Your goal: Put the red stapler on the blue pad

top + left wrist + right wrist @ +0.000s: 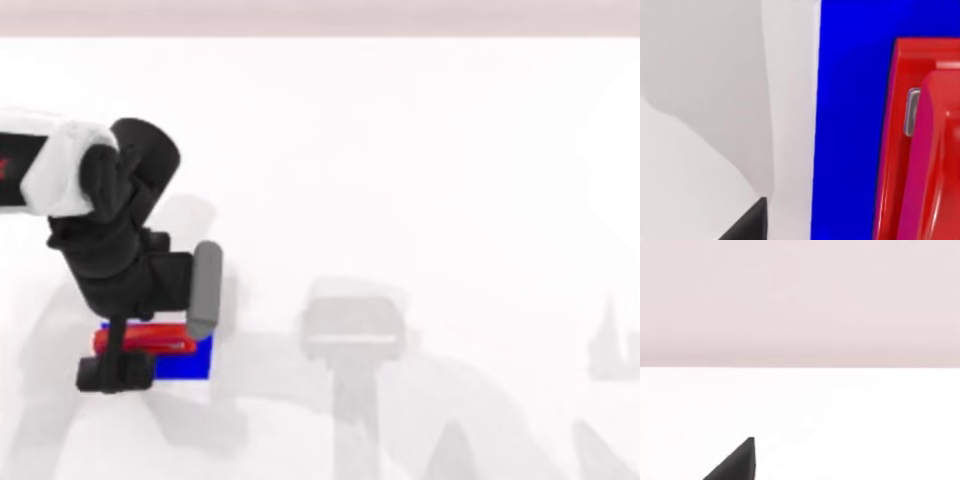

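From above, your left arm is covering most of the blue pad (190,360), leaving only its right end showing, and it is crossing over the red stapler (150,341). The left gripper (118,350) is buried under its own body, so you are not seeing how its fingers stand. The left wrist view is cutting off the stapler. Your right arm is lying outside the top view.

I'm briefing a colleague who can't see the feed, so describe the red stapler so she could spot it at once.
Look to the white table's left side, near the front edge, where the left arm's black gripper reaches down. Beneath it lies the blue pad, and on that pad the red stapler: a glossy, elongated body, the only red object there.
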